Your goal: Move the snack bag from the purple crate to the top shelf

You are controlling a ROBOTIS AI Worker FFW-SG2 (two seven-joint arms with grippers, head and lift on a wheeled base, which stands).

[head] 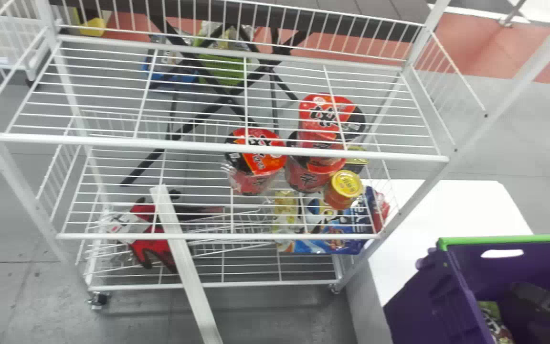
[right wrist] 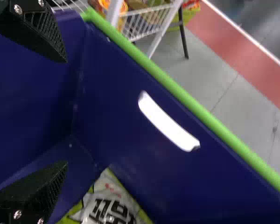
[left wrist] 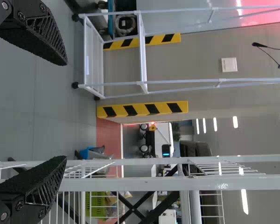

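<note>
Inside the purple crate [head: 447, 296] at the lower right of the head view is my right gripper [head: 544, 302]. The green and white snack bag [head: 493, 321] lies low in the crate, left of that gripper. In the right wrist view the right gripper [right wrist: 63, 112] has its two fingers wide apart with nothing between them; the snack bag [right wrist: 113, 205] is near the lower finger, against the crate wall [right wrist: 177, 182]. The top shelf [head: 222, 147] is white wire. My left gripper [left wrist: 65, 111] stands open and empty beside the rack [left wrist: 214, 182].
On the middle shelf stand red noodle cups [head: 256, 157] and a yellow-lidded cup [head: 346, 184]. Red gloves [head: 148, 229] and a blue packet [head: 337, 234] lie lower down. A white table [head: 447, 200] adjoins the rack's right side, by the crate. A pale bar [head: 184, 267] slants in front.
</note>
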